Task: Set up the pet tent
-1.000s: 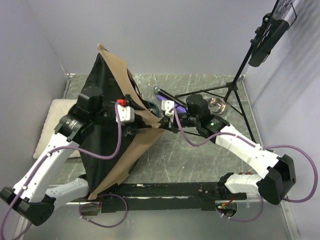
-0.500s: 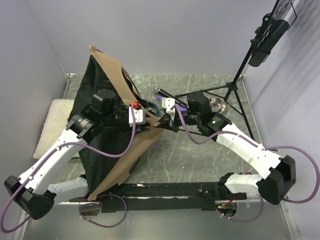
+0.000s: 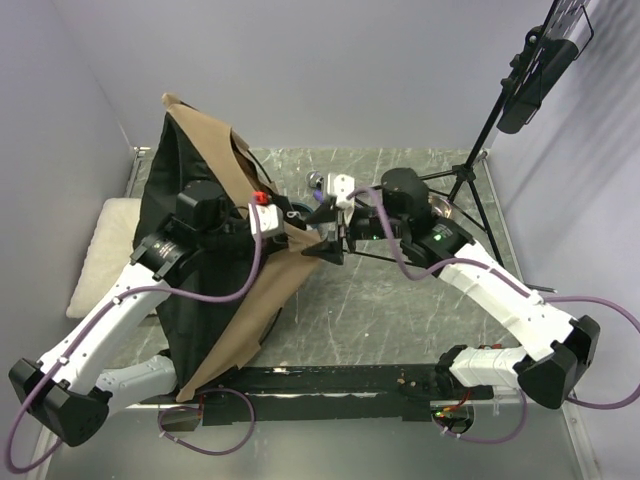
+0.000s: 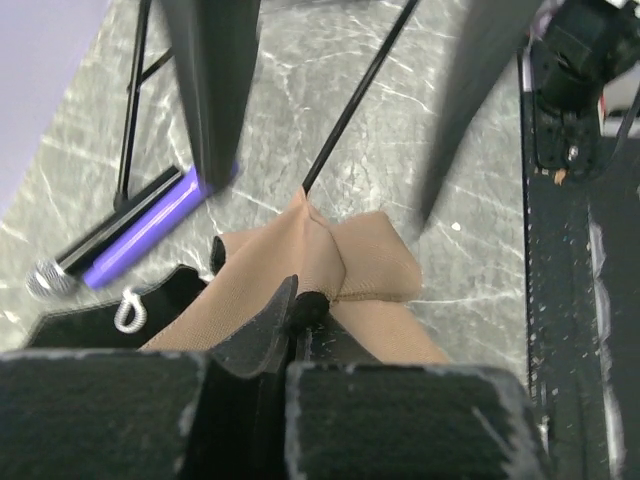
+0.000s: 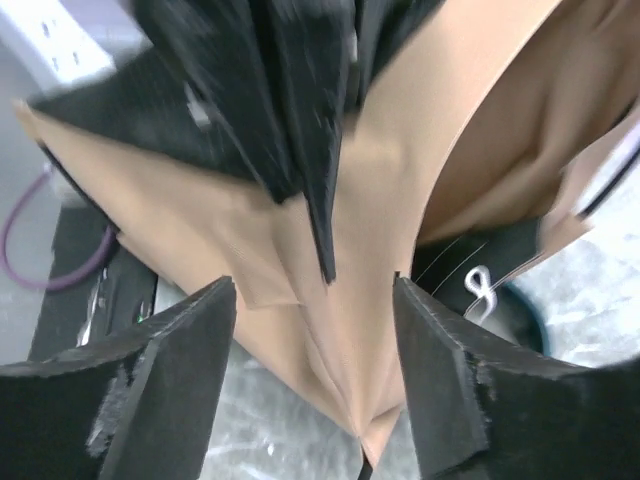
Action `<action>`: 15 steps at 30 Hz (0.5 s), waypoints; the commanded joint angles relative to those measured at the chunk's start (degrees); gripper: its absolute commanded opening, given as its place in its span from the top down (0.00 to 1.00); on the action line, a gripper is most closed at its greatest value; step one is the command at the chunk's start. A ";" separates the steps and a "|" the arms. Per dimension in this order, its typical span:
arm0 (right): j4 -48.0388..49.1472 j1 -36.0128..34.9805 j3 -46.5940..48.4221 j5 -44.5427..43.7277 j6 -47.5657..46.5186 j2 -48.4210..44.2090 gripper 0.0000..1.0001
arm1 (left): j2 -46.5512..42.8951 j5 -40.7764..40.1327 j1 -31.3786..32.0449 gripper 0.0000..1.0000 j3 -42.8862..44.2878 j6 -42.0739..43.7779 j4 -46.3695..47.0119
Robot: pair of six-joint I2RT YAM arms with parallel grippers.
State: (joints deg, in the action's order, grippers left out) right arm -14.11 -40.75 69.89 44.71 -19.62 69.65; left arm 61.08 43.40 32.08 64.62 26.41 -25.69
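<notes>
The pet tent (image 3: 250, 300) stands tipped on its side at the left, black base toward me, tan fabric along its right edge. My left gripper (image 3: 298, 234) is shut on the tent's tan corner; in the left wrist view its jaws (image 4: 303, 308) pinch the fabric around a small black pole tip. A thin dark pole (image 4: 350, 110) runs out from that corner across the table. My right gripper (image 3: 326, 246) is open just right of the same corner. In the right wrist view its fingers (image 5: 180, 370) straddle the tan fabric point (image 5: 350, 330) without touching it.
A cream pillow (image 3: 100, 250) lies at the left behind the tent. A black microphone (image 4: 140, 235) and a purple cylinder lie near a black tripod (image 3: 470, 170) at the back right, beside a partly hidden metal bowl (image 3: 441, 211). A black bar (image 3: 340, 380) runs along the near edge.
My left gripper has shut on the tent corner. My right gripper has opened and let go of it. The tent's top has leaned further left.
</notes>
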 commanded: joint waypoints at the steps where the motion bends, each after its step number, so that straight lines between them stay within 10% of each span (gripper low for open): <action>1: 5.32 -0.82 8.76 0.91 5.81 -4.08 0.25 | -1.67 6.07 -5.17 0.99 -0.90 -8.83 5.48; 15: 5.50 -1.70 18.36 -12.09 6.52 -12.86 0.18 | 3.34 19.44 -20.98 0.99 -0.20 -23.68 11.53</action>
State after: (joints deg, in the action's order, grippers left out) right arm -10.04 -42.04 86.19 38.15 -13.34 60.29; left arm 63.86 57.10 15.27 63.33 8.25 -18.55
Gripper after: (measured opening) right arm 0.815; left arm 0.022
